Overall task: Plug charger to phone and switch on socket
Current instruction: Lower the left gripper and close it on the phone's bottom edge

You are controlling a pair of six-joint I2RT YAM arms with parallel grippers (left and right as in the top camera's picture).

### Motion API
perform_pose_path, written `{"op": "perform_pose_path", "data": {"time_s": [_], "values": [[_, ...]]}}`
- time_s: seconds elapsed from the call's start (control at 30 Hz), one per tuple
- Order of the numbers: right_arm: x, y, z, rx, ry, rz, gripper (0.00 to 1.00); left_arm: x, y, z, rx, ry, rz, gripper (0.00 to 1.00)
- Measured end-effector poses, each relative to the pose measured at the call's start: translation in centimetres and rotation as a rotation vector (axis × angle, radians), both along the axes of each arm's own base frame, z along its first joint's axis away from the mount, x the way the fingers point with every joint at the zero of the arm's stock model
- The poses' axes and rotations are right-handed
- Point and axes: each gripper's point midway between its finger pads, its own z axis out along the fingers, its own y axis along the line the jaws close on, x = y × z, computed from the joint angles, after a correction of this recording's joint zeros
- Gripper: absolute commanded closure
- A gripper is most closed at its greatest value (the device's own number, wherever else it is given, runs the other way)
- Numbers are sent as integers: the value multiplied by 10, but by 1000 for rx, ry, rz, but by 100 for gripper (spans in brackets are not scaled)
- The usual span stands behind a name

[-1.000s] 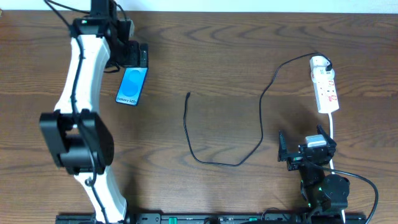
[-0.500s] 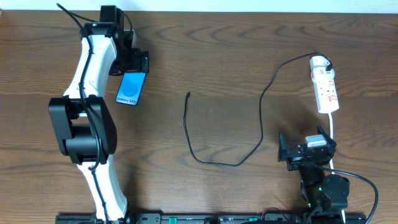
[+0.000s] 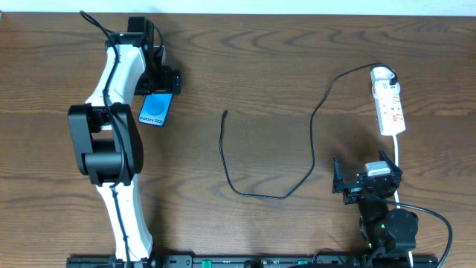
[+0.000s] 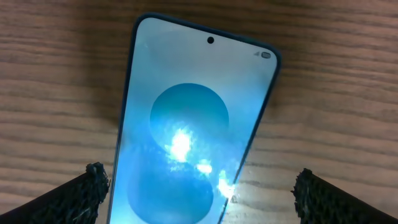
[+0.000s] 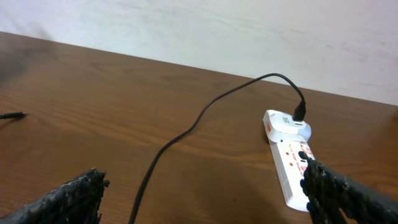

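Note:
The phone [image 3: 155, 110] lies flat at the far left of the table, its blue-cyan screen up; it fills the left wrist view [image 4: 193, 118]. My left gripper [image 3: 159, 80] is open just above its far end, fingers either side [image 4: 200, 193], not touching it. The charger's black cable [image 3: 311, 126] curves across the middle, its loose plug tip [image 3: 225, 113] pointing away; the tip also shows at the left edge of the right wrist view [image 5: 11, 116]. Its white adapter [image 3: 381, 74] sits in the socket [image 3: 390, 108] [image 5: 291, 163]. My right gripper [image 3: 361, 184] is open and empty near the front [image 5: 205, 193].
The socket's white cord [image 3: 398, 160] runs toward the front right, next to my right arm base [image 3: 387, 227]. My left arm [image 3: 111, 141] reaches along the left side of the wooden table [image 3: 268, 59]. A pale wall [image 5: 249, 31] stands behind the table.
My left arm has swung and its gripper has moved down toward the phone. The phone, cable and right arm have not moved.

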Motion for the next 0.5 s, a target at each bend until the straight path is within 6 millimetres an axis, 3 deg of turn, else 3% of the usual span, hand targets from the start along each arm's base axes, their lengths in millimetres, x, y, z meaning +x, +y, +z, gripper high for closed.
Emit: {"op": "perform_pose_path", "data": {"time_s": [0.5], "values": [[0,0,0,0,0,0,1,-2,4,-27,25,45,2,2]]}}
